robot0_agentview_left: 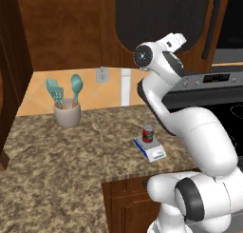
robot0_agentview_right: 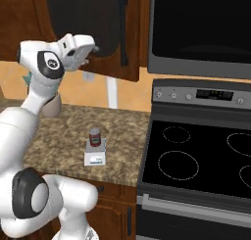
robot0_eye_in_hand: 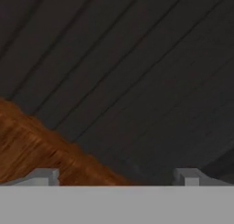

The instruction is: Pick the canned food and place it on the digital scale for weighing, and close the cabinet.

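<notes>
The canned food point(robot0_agentview_left: 148, 132) point(robot0_agentview_right: 94, 136), red-labelled with a silvery top, stands upright on the digital scale point(robot0_agentview_left: 155, 153) point(robot0_agentview_right: 94, 158) near the counter's front edge. My gripper point(robot0_agentview_left: 182, 37) point(robot0_agentview_right: 94, 49) is raised high above the counter, right up against the cabinet door point(robot0_agentview_left: 161, 18) point(robot0_agentview_right: 83, 18), well away from the can. In the hand view the door's dark ribbed panel point(robot0_eye_in_hand: 137, 72) and its wooden frame point(robot0_eye_in_hand: 32, 141) are very close, and the gripper point(robot0_eye_in_hand: 116, 177) is open with nothing between its fingers. The long dark handle point(robot0_agentview_left: 211, 27) point(robot0_agentview_right: 123, 31) lies to the gripper's right. The door looks swung out from the wall.
A beige cup point(robot0_agentview_left: 67, 114) with teal utensils stands at the back left of the granite counter point(robot0_agentview_left: 57, 170). A black stove point(robot0_agentview_right: 196, 156) sits to the right under a microwave point(robot0_agentview_right: 201, 28). A lower drawer cabinet point(robot0_agentview_left: 126, 199) is below the counter edge.
</notes>
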Tool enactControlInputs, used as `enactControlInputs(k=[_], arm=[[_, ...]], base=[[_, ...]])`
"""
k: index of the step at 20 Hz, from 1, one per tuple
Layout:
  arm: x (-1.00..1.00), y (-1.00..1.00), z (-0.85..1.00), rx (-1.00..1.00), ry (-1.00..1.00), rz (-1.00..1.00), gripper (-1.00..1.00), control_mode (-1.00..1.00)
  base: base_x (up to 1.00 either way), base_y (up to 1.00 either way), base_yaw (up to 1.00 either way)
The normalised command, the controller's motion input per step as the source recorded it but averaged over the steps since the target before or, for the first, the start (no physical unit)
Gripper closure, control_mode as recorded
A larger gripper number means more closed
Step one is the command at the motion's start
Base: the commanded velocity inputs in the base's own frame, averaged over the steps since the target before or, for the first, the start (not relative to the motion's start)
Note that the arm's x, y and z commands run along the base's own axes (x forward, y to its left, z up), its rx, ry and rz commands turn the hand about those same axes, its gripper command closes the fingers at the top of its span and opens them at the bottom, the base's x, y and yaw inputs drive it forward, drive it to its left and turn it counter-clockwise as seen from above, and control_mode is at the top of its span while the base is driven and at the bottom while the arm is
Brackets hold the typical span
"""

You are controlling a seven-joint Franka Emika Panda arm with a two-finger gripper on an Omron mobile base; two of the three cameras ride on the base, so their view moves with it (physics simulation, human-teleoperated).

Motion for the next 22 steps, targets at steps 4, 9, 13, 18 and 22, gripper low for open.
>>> enactControlInputs(k=[4,9,13,18,22], arm=[[1.0,-0.3,0.0,0.13,-0.07,0.33,-1.0,-1.0],[1.0,-0.13,0.0,0.09,-0.05,0.31,-1.0,-1.0],[1.0,0.0,-0.01,0.01,-0.01,0.23,-1.0,-1.0],[0.9,0.0,0.0,0.0,-0.07,0.17,-1.0,-1.0],[0.83,-0.01,0.0,0.01,-0.1,0.13,-1.0,-1.0]], base=[[0.0,0.0,0.0],[0.0,0.0,0.0],[0.0,0.0,0.0],[0.0,0.0,0.0],[0.0,0.0,0.0]])
